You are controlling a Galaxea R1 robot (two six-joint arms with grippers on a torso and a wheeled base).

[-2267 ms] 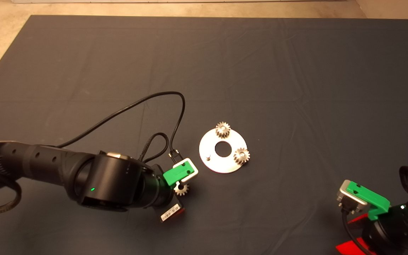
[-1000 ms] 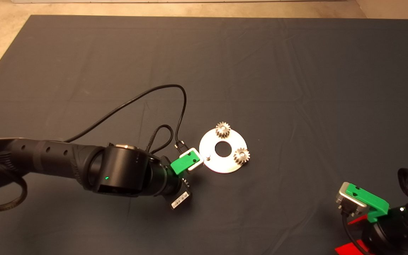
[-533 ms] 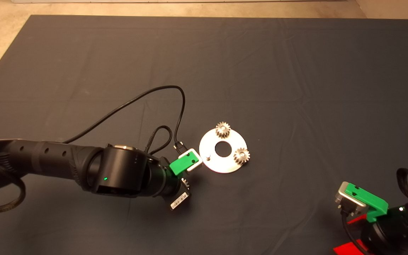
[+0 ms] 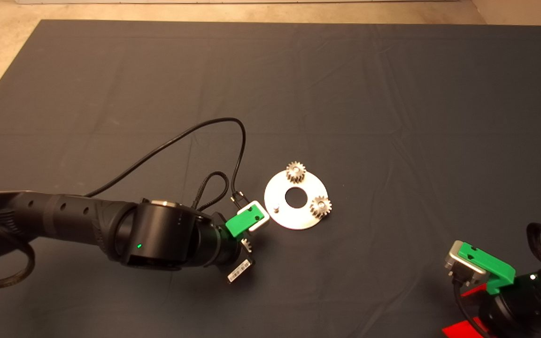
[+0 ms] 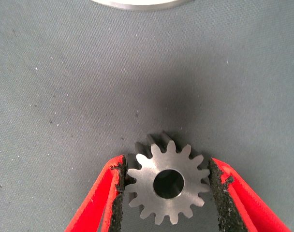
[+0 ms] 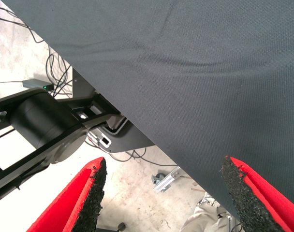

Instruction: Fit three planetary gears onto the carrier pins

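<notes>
A round silver plate point(image 4: 298, 219) lies mid-mat with three carrier pins. Two planetary gears sit on pins, one at the far side point(image 4: 295, 172) and one at the right point(image 4: 320, 206). The left pin point(image 4: 275, 206) stands bare. My left gripper point(image 5: 167, 186) is just left of the plate, near its front edge, shut on the third gear point(image 5: 167, 182), which lies flat between the black pads above the mat. In the head view only a few of this gear's teeth point(image 4: 247, 244) show under the green wrist. My right gripper point(image 6: 161, 193) waits open at the lower right corner.
The plate's rim point(image 5: 135, 4) shows just beyond the held gear in the left wrist view. A black cable point(image 4: 195, 136) loops over the mat behind the left arm. The right wrist view shows the mat's edge, a robot base and floor cables below it.
The left gripper has closed on the gear near the plate and now hovers almost still beside its left rim. The right arm has not moved.
</notes>
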